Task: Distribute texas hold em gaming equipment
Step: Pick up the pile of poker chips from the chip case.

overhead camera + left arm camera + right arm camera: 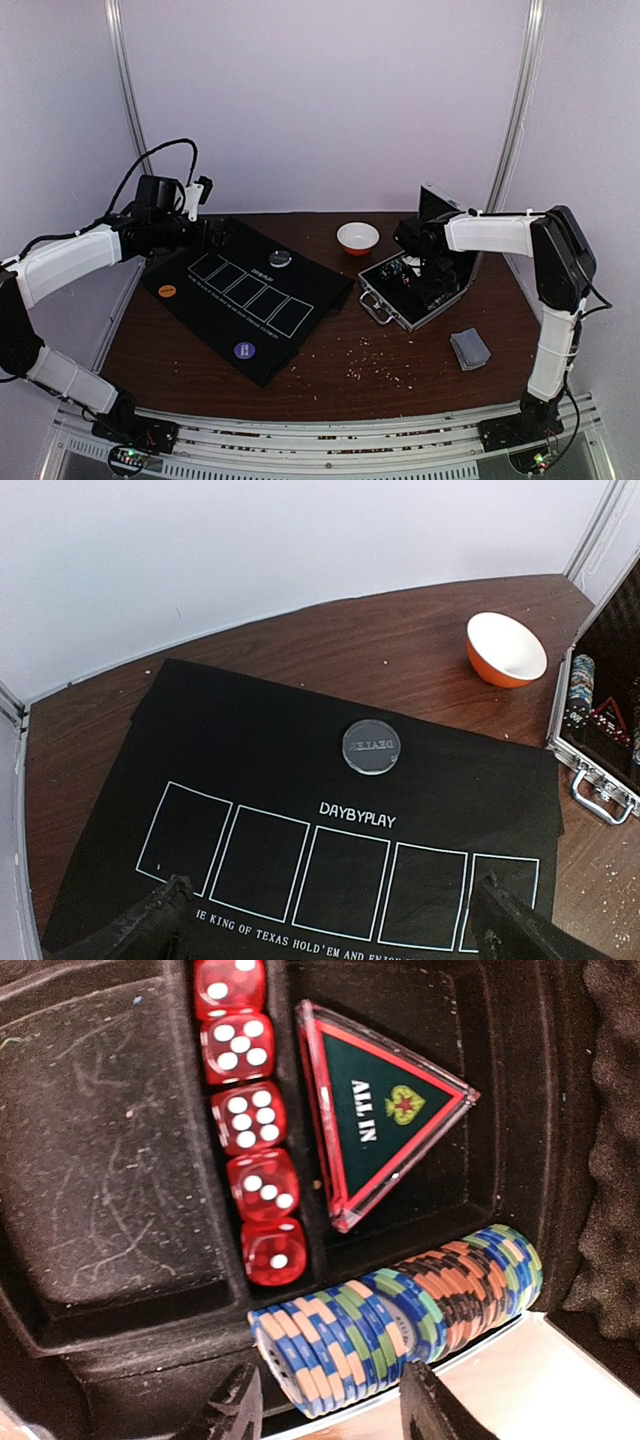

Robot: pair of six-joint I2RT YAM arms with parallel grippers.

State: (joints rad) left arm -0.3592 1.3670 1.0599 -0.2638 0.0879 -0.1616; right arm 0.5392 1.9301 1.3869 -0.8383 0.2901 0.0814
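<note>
Picking step: judged to be lifting a small batch of poker chips point(400, 1310) out of the case point(385, 305), to be set out on the mat point(215, 320).
Deck of cards point(470, 348): lower right of the overhead view, on the bare table, apart from the case.
Mat: black, left of centre, printed with five card outlines. A purple disc point(244, 350) sits by its near corner, an orange disc point(166, 291) at its left edge and a grey disc point(281, 258) on the far side.
Left gripper point(330, 920): jaws spread wide and empty, hovering over the mat's left end.
Right gripper point(325, 1400): down inside the case, right of centre. The jaws are still apart over the near end of the chip row, not yet gripping it.
Chips: lying on edge in their slot at the bottom of the wrist view, not yet lifted.
Neighbours: red dice point(255, 1110) and a triangular marker point(385, 1110) in the trays above.
Doing it well: squeeze along the row so the chips stay face to face. Rise straight up, clear of the slot walls and the foam lid, before swinging left.
Risk: outer chips may peel off.
Bowl point(357, 237): farthest, upper centre; leave it alone.
</note>
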